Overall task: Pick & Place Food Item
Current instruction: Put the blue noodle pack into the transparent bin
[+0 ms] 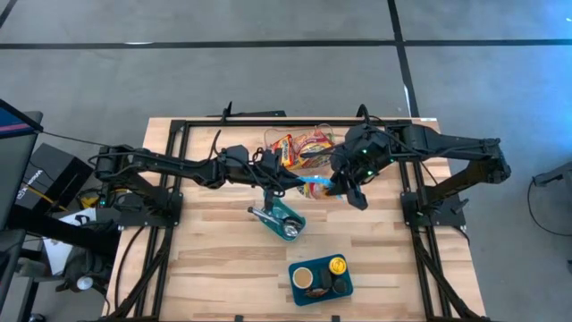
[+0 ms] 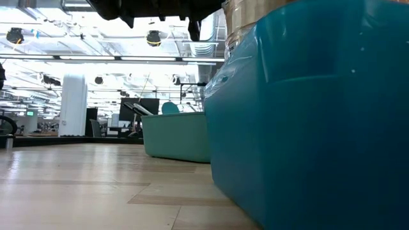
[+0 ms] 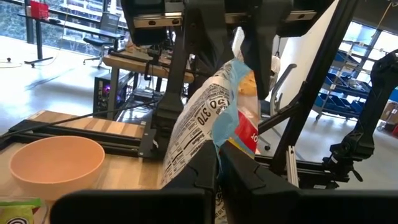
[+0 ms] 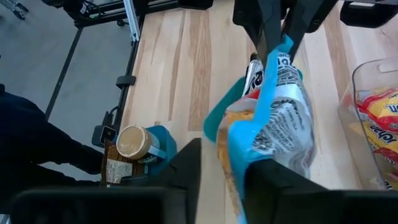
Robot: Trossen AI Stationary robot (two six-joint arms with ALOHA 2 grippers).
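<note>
overhead and wrist views of a bag handover above a wooden table (image 1: 223,268). the snack bag (image 1: 315,185), blue-edged with printed panels, hangs in the air between the two arms, just in front of a clear container (image 1: 299,148) of packaged food at the far middle of the table. the left gripper (image 3: 217,165) has its fingers pressed together on one end of the snack bag; in the left wrist view the bag rises from between those fingers toward the other arm. the right gripper (image 4: 224,165) straddles the opposite end of the bag with its fingers slightly parted, the bag lying between them; whether they press on it cannot be told. a teal tray (image 1: 284,217) holding a metal utensil lies on the table just below the bag, toward the near side. a second teal tray (image 1: 320,279) with a jar and small items sits near the front edge, well apart from the bag. a pale bowl (image 3: 53,163) appears on the table in the left wrist view.
</note>
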